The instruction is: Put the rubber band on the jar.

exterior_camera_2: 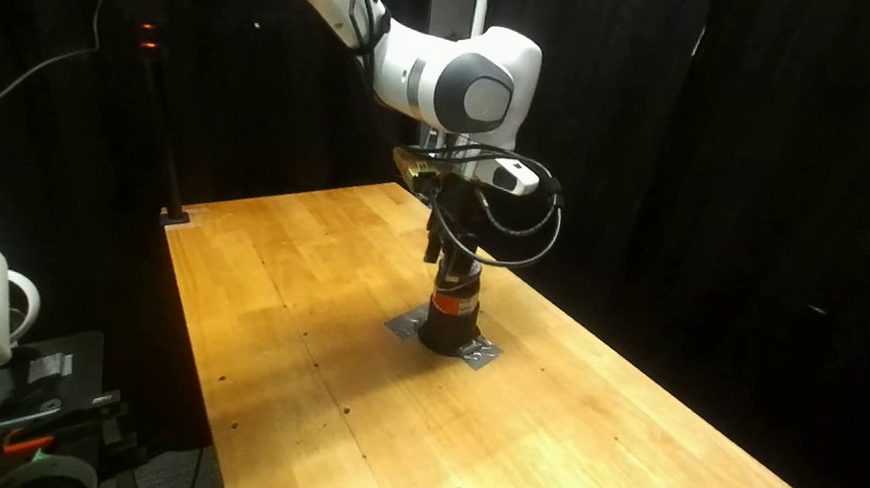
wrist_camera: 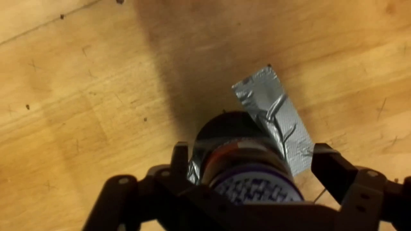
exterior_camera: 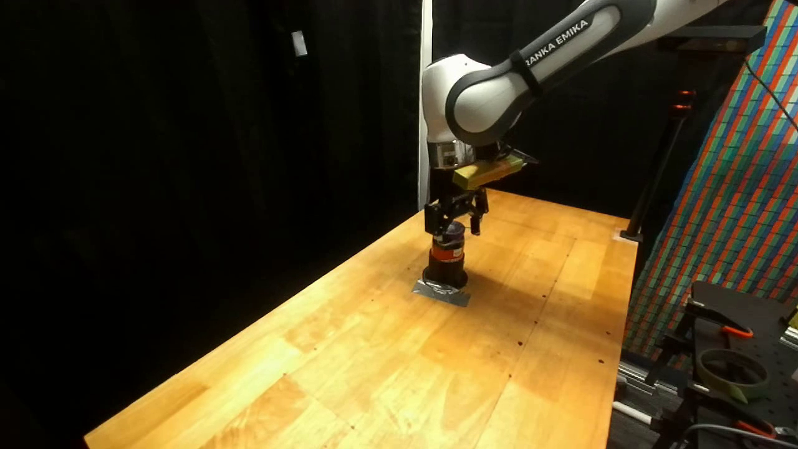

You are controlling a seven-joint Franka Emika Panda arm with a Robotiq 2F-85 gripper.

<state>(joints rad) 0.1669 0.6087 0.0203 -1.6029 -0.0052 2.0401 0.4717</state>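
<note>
The jar [exterior_camera: 447,254] is seated upright on the counter [exterior_camera: 374,349], its dark foot edged by grey tape [exterior_camera_2: 482,352]. Beneath the tool [wrist_camera: 251,152], it is framed in the wrist view by two widely parted fingers [wrist_camera: 179,160]; contact with them cannot be judged. Across these fingers, what appears to be the rubber band [wrist_camera: 221,140] is faintly seen.

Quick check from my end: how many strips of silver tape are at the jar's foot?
2. In an exterior view, one strip lies at picture left of the jar, another strip at picture right. More may be hidden behind or under it.
</note>
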